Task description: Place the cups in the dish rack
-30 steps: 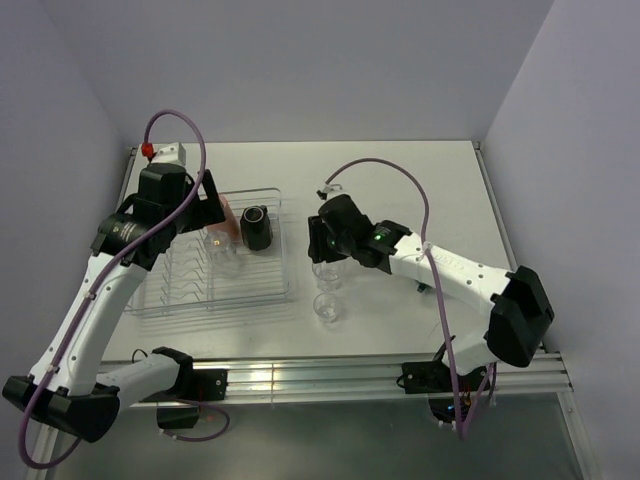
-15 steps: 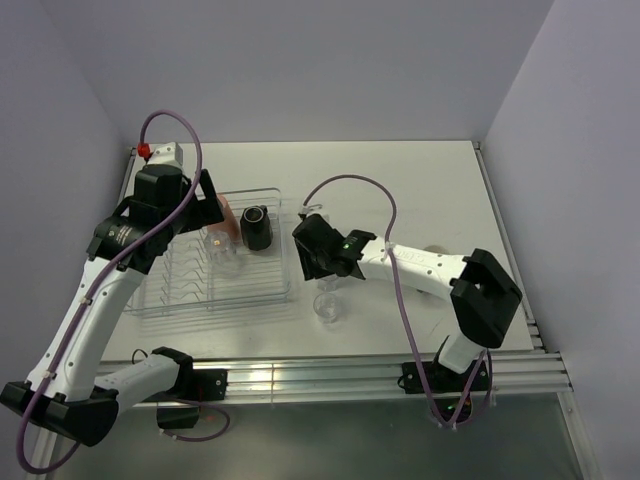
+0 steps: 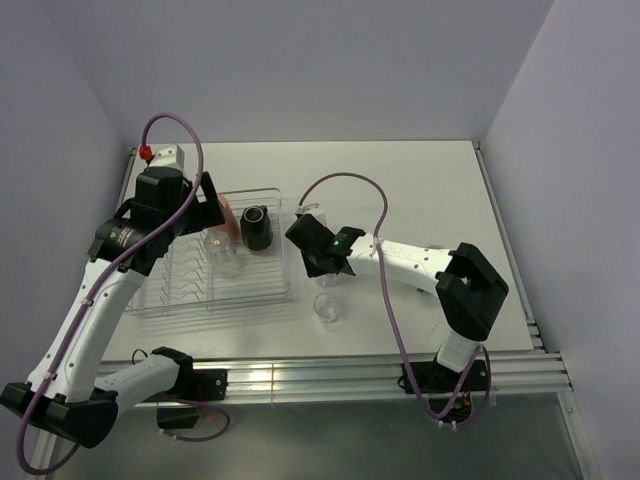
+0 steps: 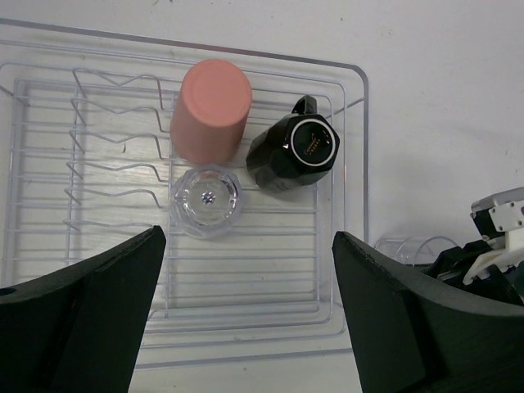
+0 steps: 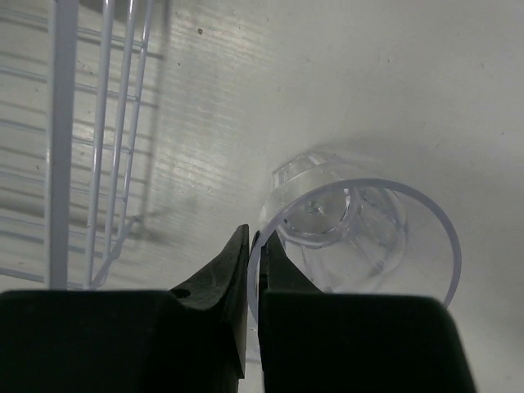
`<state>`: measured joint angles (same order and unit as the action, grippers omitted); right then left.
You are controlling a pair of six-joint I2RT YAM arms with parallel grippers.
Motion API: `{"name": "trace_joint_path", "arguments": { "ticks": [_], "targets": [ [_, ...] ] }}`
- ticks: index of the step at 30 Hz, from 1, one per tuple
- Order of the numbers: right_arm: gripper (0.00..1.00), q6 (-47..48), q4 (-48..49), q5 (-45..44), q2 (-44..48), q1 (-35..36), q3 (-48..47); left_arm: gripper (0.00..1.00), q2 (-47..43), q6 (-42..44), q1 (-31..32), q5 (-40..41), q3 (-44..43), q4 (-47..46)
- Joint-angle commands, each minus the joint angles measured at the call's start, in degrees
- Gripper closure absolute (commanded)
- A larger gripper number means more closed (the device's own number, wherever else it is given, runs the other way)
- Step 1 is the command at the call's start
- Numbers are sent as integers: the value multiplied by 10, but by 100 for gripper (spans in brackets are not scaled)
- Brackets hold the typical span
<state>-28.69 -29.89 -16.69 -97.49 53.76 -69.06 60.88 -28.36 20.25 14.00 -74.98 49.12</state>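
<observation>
The right gripper (image 5: pixel 254 246) is pinched together on the rim of a clear tumbler (image 5: pixel 360 237). One finger is inside the wall and one outside, and the glass stands upright on the tabletop (image 3: pixel 420 180). A second ago those fingers were apart and the arm held them higher up. Since then it has come down and clamped. Just to this gripper's left in the wrist view are the wire ribs and clear edge of the dish rack (image 4: pixel 363 164); the held tumbler is outside it, beside its wall. On the side of the gripper toward the arm bases, a second tumbler (image 3: pixel 328 306) stands alone, where it was before.

The left gripper (image 4: pixel 247 246) hangs over the rack with its fingers spread wide, holding nothing, and has hardly moved in the last second. Below and ahead of it, inside the rack, a racked tumbler (image 4: pixel 206 199) sits closest. The salmon cup (image 4: pixel 211 110) is just beyond that, and the black mug (image 4: pixel 293 155) is beside both, to the right. All three are unmoved.
</observation>
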Motion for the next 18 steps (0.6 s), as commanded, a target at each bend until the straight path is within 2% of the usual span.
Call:
{"name": "trace_joint_path", "arguments": {
  "ticks": [1, 8, 9, 11, 12, 13, 16, 18],
  "targets": [
    [100, 11, -17, -40, 13, -4, -43, 9, -16, -4, 2, -25, 7, -32],
    [100, 43, -51, -27, 92, -64, -117, 1, -34, -4, -6, -162, 23, -124],
    [100, 45, -55, -19, 103, -83, -124, 1, -37, -6, -11, -215, 26, -157],
    [100, 46, -54, 29, 136, -102, -138, 1, -43, -13, -15, -277, 47, -201],
    [100, 45, -40, 56, 161, -123, -139, 1, -45, -23, -20, -343, 55, -253],
    [100, 40, -31, 117, 172, -134, -138, 1, -48, -30, -21, -375, 77, -284],
    [100, 18, 18, 218, 214, -167, -132, 1, -51, -62, -22, -484, 118, -401],
    [100, 3, 53, 304, 231, -177, -127, 1, -39, -86, -22, -527, 130, -448]
  ]
}}
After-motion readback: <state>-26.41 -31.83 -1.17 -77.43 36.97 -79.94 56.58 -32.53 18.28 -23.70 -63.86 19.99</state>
